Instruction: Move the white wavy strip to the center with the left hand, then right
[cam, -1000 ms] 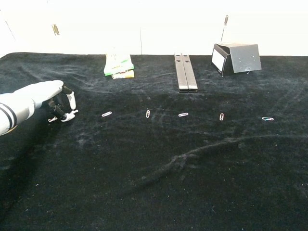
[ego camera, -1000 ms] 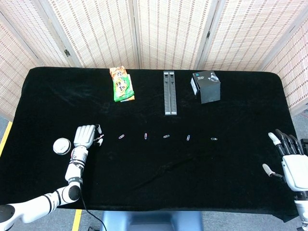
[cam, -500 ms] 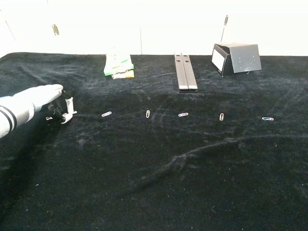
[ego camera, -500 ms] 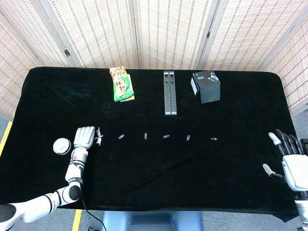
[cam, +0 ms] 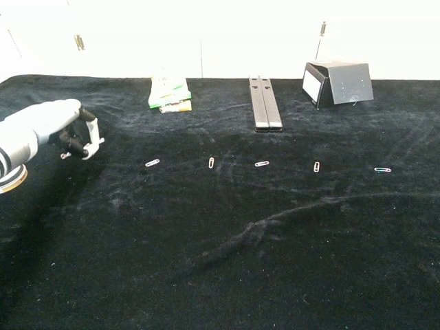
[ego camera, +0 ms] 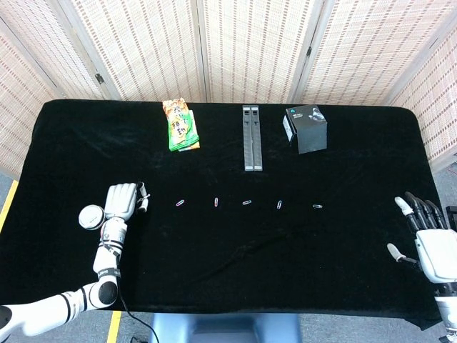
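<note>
My left hand (ego camera: 123,201) is at the table's left, fingers curled in, raised a little off the cloth in the chest view (cam: 51,127). A small white wavy strip (cam: 65,155) hangs pinched under its fingertips; the head view shows it at the hand's right side. To its right a row of several small clips runs across the middle, from the nearest clip (ego camera: 180,203) to the farthest clip (ego camera: 318,206). My right hand (ego camera: 428,239) rests at the table's right edge, fingers spread, holding nothing.
A white round tin (ego camera: 91,216) lies just left of my left hand. At the back stand a green snack packet (ego camera: 181,124), a long grey bar (ego camera: 251,138) and a black box (ego camera: 306,128). Black cloth covers the table (ego camera: 228,271).
My left hand closed its fingers on the white strip, then rose with it. The right hand barely shifted.
</note>
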### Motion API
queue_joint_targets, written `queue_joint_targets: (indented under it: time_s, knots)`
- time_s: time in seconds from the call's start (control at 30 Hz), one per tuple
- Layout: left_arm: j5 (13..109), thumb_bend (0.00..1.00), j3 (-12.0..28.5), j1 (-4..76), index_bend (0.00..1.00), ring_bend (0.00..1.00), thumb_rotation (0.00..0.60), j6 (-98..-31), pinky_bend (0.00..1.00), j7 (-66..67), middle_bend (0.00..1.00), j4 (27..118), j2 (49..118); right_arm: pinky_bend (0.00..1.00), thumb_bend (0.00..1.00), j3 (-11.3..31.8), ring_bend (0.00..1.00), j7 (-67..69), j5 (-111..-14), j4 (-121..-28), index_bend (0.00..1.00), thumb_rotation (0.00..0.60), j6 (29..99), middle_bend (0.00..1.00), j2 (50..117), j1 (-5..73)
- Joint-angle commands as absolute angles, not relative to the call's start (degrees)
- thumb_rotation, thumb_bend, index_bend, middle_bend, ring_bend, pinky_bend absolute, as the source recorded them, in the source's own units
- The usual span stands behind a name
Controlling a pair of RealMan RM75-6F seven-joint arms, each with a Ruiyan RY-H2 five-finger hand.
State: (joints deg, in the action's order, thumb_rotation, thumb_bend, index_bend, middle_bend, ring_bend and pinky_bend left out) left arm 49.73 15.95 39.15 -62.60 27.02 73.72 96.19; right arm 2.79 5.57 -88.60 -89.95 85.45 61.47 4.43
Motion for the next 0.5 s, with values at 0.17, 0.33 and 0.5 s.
queue_joint_targets:
  time_s: [0.17,0.33,0.5]
  knots:
    - [52.60,0.58,17.91,39.94,0.82,1.00,0.600,-63.18,1.00,23.76,1.00,79.48,95.04,0.00,0.27,2.59,0.00,5.55,-88.78,-90.01,0.00,0.600,85.54,0.00,61.47,4.30]
    - [52.54,0.58,19.28,42.97,0.82,1.00,0.600,-58.95,1.00,20.67,1.00,78.33,97.71,0.00,0.27,2.35,0.00,5.94,-88.71,-89.88,0.00,0.600,85.37,0.00,61.32,4.14]
    - [53.44,0.58,19.52,46.47,0.82,1.00,0.600,-55.39,1.00,19.09,1.00,74.53,101.39,0.00,0.27,2.16,0.00,6.75,-88.43,-89.62,0.00,0.600,85.66,0.00,61.01,3.63]
